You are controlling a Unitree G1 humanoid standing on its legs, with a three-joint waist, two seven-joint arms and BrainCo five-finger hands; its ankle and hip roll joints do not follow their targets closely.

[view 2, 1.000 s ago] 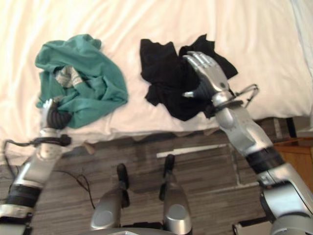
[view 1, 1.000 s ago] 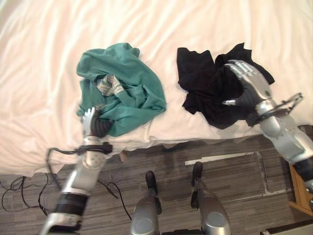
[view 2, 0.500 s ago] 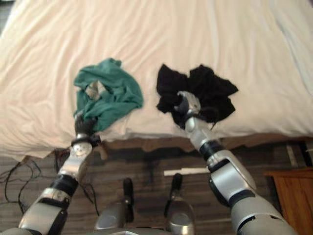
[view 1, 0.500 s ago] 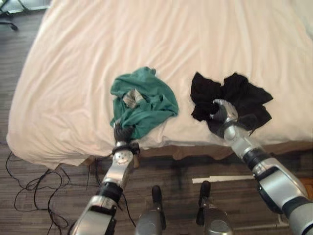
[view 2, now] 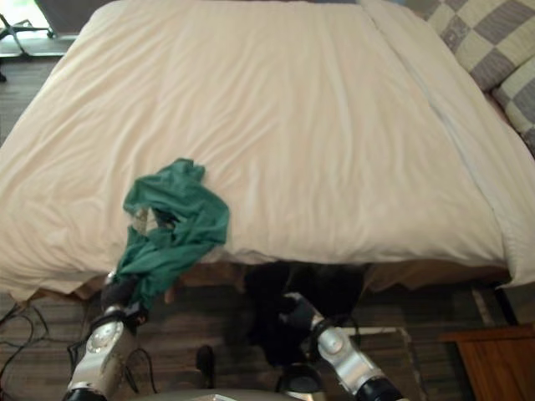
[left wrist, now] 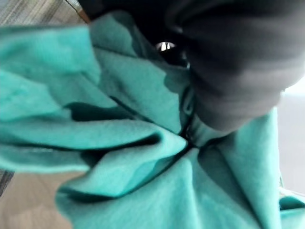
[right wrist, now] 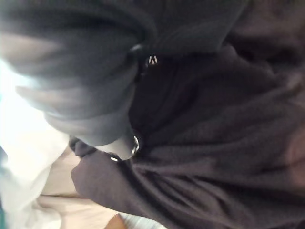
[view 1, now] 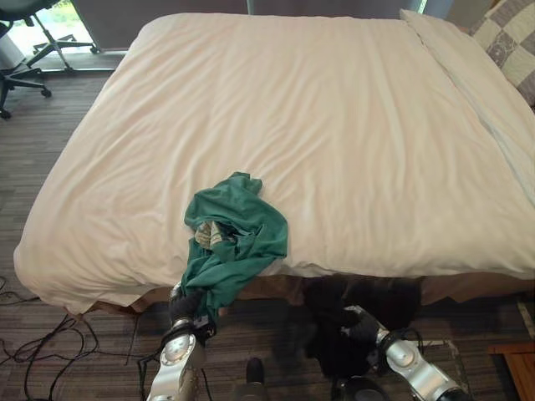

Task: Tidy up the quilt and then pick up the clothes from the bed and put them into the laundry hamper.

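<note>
No readable text, number or sign is showing anywhere, and the pale patch inside the green garment point(view 1: 236, 238) is possibly a label, though illegible.

The left robot hand point(view 1: 185, 305) wears a dark ribbed cover that looks near black from above and as a broad, rounded grey-black mass in its wrist view. Below it the left forearm point(view 1: 177, 368) is a silver-grey tube with a round, button-like disc at the wrist. The right robot hand point(view 1: 361, 327) has the same dark cover. The right forearm point(view 1: 407, 366) is silver-grey too, with a rounded wrist housing and a black band further down. Small bright metal fittings glint at the edge of each cover
</note>
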